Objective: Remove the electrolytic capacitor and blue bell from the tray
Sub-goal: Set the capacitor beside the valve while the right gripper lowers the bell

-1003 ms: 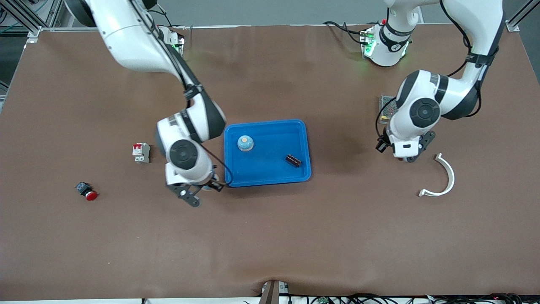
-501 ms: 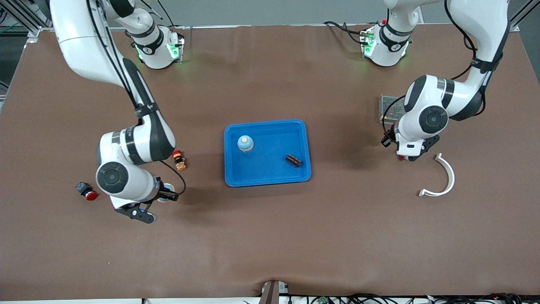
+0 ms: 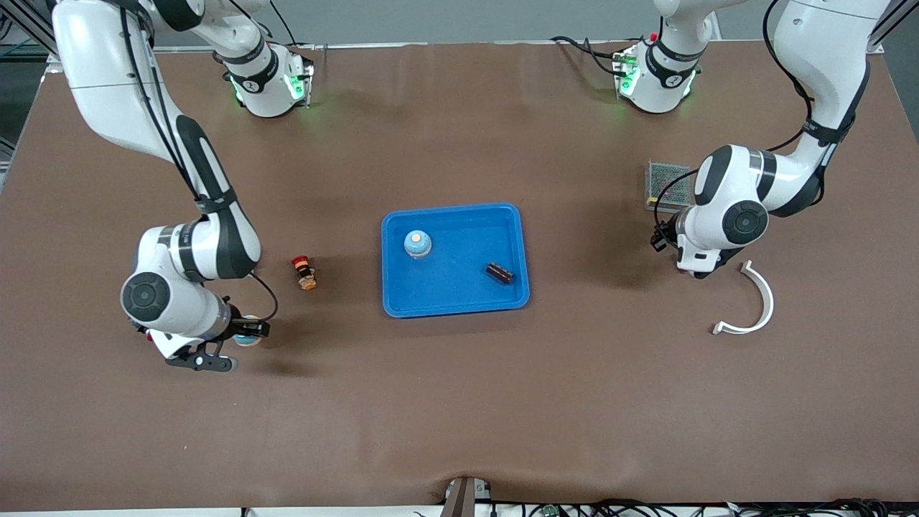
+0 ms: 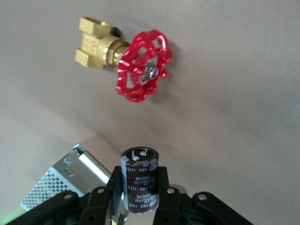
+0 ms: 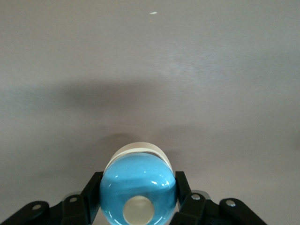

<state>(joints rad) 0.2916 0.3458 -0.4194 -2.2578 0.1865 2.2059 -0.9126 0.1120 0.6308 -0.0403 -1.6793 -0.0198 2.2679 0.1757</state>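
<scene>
Now the left gripper (image 4: 138, 199) squeezes a dark capacitor (image 4: 139, 180) over the table (image 3: 459, 402), with a red valve (image 4: 140, 65) below it. Meanwhile the right gripper (image 5: 138, 206) squeezes a blue bell (image 5: 138, 187) up over bare table.

bell (image 5: 138, 185) blue, cream knob | capacitor (image 4: 140, 180) dark brown, perhaps | tray (image 3: 518, 244) blue | valve handwheel (image 4: 143, 65) red

Left gripper (image 4: 140, 197) cut off at wrist view's 6 o'clock edge; perforated metal box (image 4: 61, 180) clipped at 7 o'clock. Right gripper (image 5: 138, 201) also cut at 6 o'clock. Capacitor label (image 4: 140, 185) too small to read.
</scene>
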